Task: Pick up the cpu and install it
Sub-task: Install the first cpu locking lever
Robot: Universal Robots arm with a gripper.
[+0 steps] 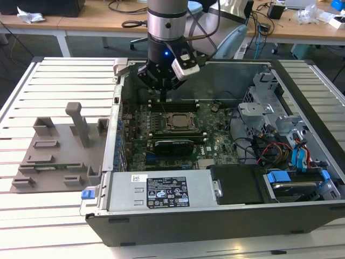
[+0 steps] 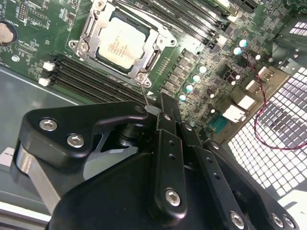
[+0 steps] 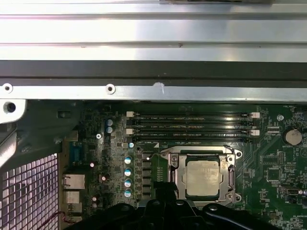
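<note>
**Chip sitting in its socket, hand hovering above**

I am seeing the chip [image 2: 121, 42] lying flat inside the metal-framed socket [image 3: 202, 176] on the green board [image 1: 215, 141], pale top facing up. I judge it light, stiff and thin, fragile underneath, best taken by its edges. My hand [image 1: 163, 82] is hanging just above; its fingers are shut, with nothing between them. Memory slots [image 3: 191, 125] and case walls [image 1: 116, 116] are crowding close.

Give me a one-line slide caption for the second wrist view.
CPU seated in the motherboard socket, with the tool just above the memory slots beside it.
</note>
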